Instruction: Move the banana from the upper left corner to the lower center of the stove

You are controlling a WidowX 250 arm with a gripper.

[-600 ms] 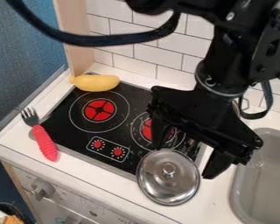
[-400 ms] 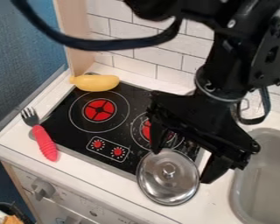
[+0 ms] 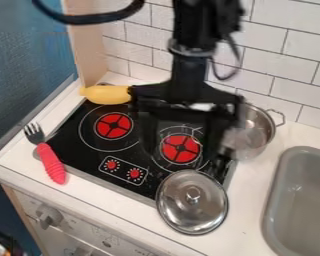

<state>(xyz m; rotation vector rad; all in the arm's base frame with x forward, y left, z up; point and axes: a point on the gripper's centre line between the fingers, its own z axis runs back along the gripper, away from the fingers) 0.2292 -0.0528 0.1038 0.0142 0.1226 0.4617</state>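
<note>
Banana [image 3: 106, 94] is lying at stove's [image 3: 80, 157] upper L corner, gripper [image 3: 185, 152] is hanging over R burner [image 3: 180, 149] w/ fingers spread apart, so move's prob. only starting: grasp, carry & lower-ctr placement are all pending.

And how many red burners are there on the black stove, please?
2. One red burner is at the upper left, just below the banana; the second burner is lower, to its right. The gripper covers part of the stove, so another may be hidden.

Red-handled fork [image 3: 50, 161] left; metal lid [image 3: 183, 210] lower centre; steel pot [image 3: 257, 131], grey sink [image 3: 299, 205] right.
</note>
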